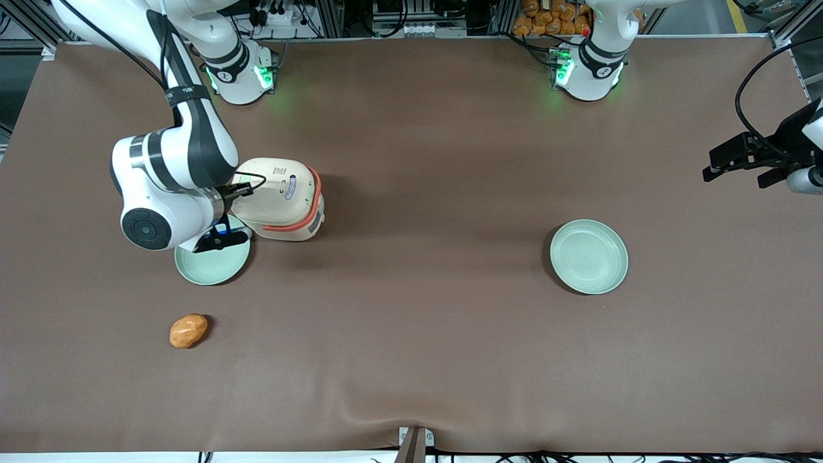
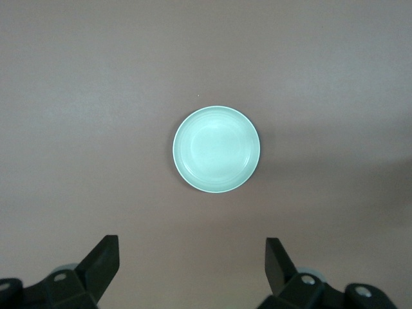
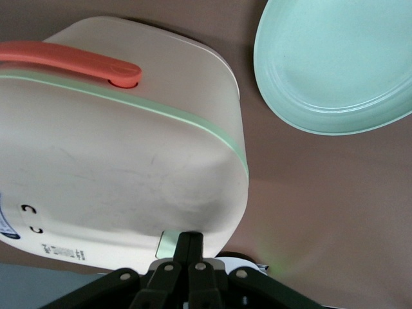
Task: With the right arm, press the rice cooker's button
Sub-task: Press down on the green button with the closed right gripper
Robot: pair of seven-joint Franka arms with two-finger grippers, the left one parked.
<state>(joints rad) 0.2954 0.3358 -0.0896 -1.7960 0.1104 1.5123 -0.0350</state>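
Note:
The cream rice cooker [image 1: 283, 199] with its coral-orange handle band stands on the brown table, lid closed. In the right wrist view its cream lid [image 3: 122, 167], pale green rim and orange handle [image 3: 71, 61] fill the left half of the frame. My right arm [image 1: 170, 186] reaches over beside the cooker. The gripper [image 3: 190, 239] is shut, fingers pressed together, and its tips touch the pale green button [image 3: 168, 243] at the cooker's lid edge. In the front view the gripper [image 1: 247, 189] sits against the cooker's side.
A pale green plate [image 1: 212, 260] lies beside the cooker, nearer the front camera, partly under my arm; it also shows in the right wrist view [image 3: 335, 64]. An orange bread roll [image 1: 188, 330] lies nearer still. Another green plate [image 1: 589, 256] lies toward the parked arm's end.

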